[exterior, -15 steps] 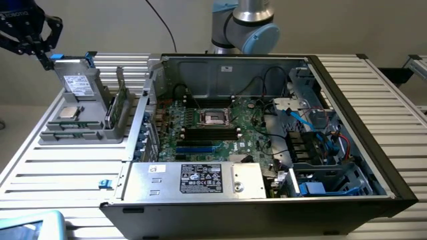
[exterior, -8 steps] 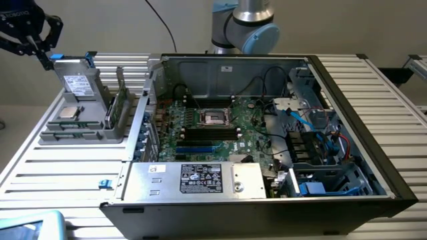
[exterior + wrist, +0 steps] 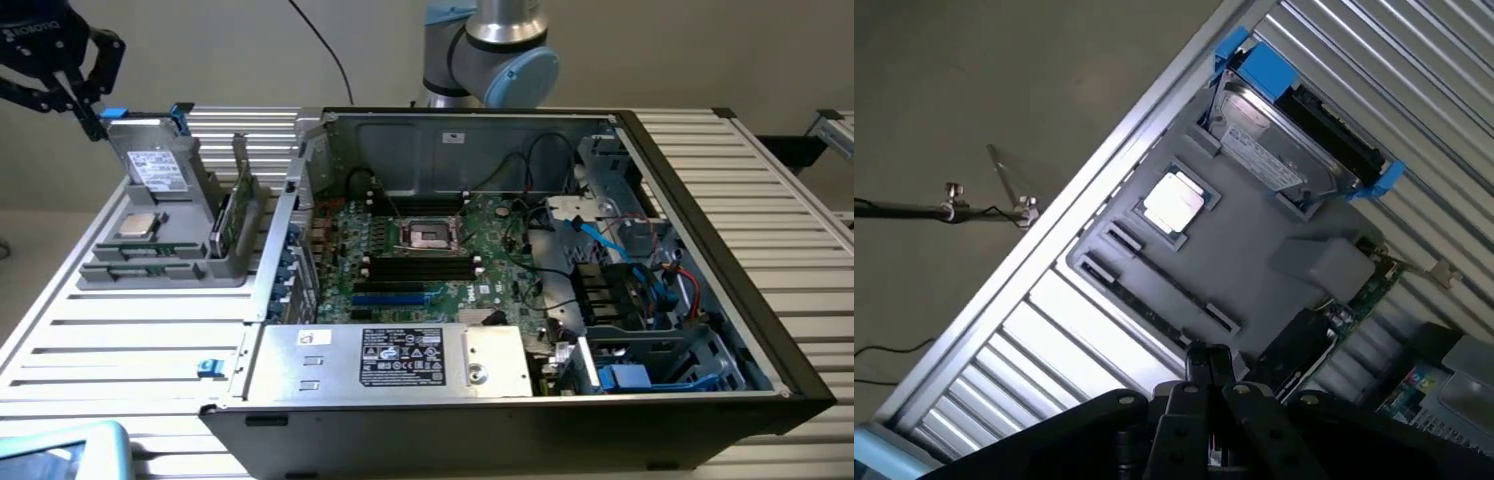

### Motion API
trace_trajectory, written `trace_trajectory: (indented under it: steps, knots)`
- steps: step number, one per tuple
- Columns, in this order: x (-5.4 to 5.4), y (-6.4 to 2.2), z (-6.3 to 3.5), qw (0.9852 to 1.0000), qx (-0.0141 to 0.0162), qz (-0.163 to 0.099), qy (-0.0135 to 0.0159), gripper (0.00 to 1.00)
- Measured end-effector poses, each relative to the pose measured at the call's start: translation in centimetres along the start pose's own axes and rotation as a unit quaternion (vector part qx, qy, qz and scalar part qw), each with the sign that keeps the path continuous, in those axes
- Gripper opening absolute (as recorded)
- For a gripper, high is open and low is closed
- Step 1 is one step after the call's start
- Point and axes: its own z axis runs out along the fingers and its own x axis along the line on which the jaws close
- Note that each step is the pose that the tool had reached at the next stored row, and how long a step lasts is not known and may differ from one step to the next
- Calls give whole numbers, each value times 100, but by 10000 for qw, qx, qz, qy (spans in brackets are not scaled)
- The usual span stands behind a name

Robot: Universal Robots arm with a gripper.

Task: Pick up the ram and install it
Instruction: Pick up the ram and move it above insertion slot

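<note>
Wrist view: the pincer has its tips pressed together with nothing between them, and it hangs over the tray.
Pincer place: in the exterior view the pincer is high over the tray's back corner, just beside the top of the drive. Whether it touches the drive cannot be told.
Ram: the ram appears to stand on its long edge in a long groove at the tray's front, well apart from the pincer and untouched.
Chip: the chip sits in its square pocket mid-tray, between the drive and the ram grooves.
Card: the card stands upright along the tray's side nearest the case.
Slots: the dark slots on the board inside the case, away from the tray, look empty.
Done: nothing of the task shows as done; the pincer is near the tray and no more.
Left: the grasp, the lift and the seating are all not yet done, by the look of it.
Edges: the drive with its blue brackets rises tall at the tray's back, and the card and the case wall rise on the tray's case side. All three would crowd a low approach.
Open room: the space above the tray's front grooves looks free, and the table lies bare in front of the tray.
</note>
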Motion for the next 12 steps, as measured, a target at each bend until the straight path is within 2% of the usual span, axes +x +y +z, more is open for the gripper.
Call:
trace_trajectory:
  steps: [3,6,9,12]
  knots:
    - [0,0,2,9996,-4,-270,11,11]
    - [0,0,4,9985,-9,-539,21,11]
    - [0,0,5,9967,-13,-816,32,11]
    - [0,0,7,9941,-18,-1085,42,11]
